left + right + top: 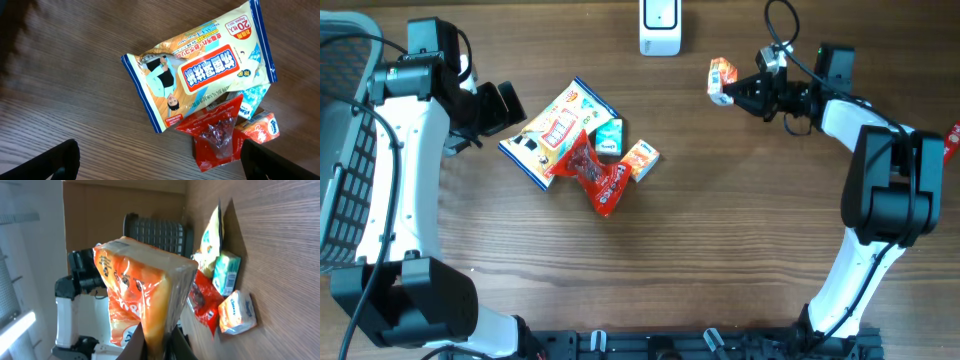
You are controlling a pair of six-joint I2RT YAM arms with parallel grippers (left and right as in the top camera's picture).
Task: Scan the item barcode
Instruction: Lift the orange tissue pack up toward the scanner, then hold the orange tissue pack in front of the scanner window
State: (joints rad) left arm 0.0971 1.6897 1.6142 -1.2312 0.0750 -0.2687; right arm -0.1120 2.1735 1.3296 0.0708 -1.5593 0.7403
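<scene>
Orange packet (722, 78): clamped in the right pincer (736, 92) and lifted off the tabletop (750, 230), far and right of centre, a little to the right of the white scanner (660, 26) at the far edge. To do this step well, you turn the packet until its barcode faces the scanner's window. You then hold it steady there and keep the fingers off the printed code. Which face carries the code cannot be told here.

Right arm: it reaches in from the right side, forearm stretched leftward toward the scanner, wrist roughly level.

Left pincer (505, 108): released, jaws wide, hovering just left of the pile of wipes pack (558, 130), red pouch (598, 178) and small packs. Its arm is folded at the left, near the basket (340, 160).
</scene>
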